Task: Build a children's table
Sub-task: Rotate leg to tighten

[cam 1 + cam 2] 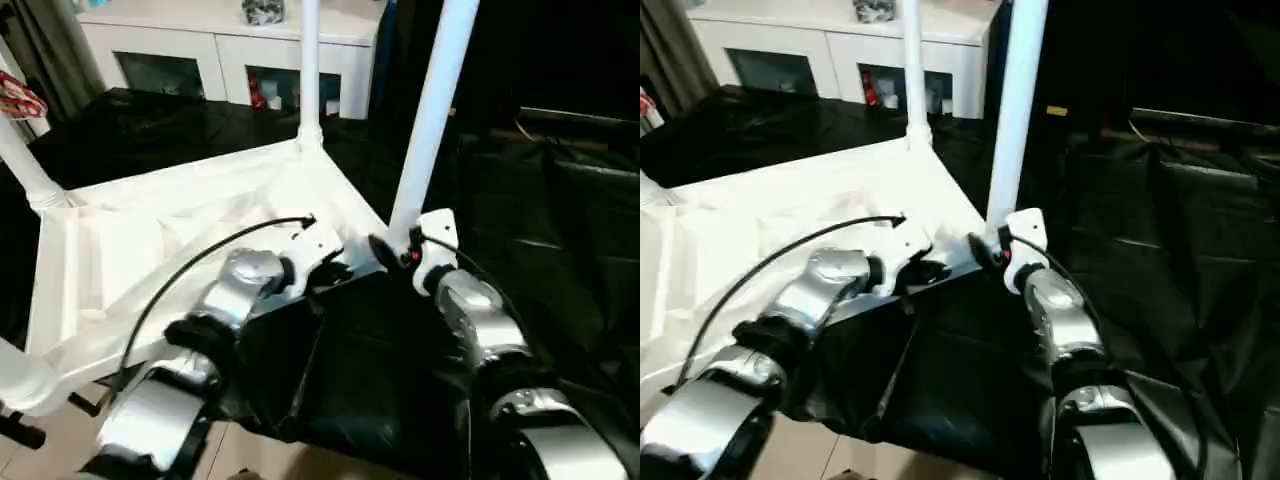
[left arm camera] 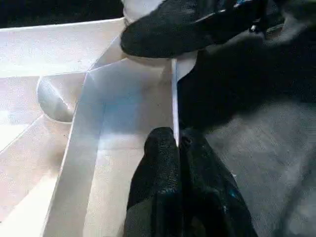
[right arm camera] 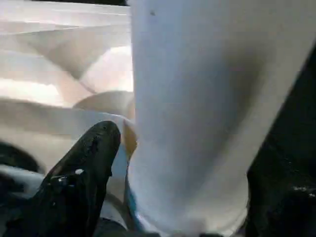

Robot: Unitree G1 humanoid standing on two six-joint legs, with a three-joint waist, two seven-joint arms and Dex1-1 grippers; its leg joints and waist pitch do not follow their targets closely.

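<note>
You had the white children's table top (image 1: 150, 240) lying upside down on black sheeting (image 1: 520, 250), ribbed underside up, with legs standing in its corner sockets. Behind it stood a white cabinet (image 1: 215, 45) with glass doors. No readable writing showed anywhere. Your right gripper (image 1: 392, 250) sat at the base of the near leg (image 1: 430, 110), its black fingers (image 3: 81, 173) spread either side of it. Your left gripper (image 2: 178, 143) had its fingers pressed together on the top's thin rim (image 2: 174, 94).
</note>
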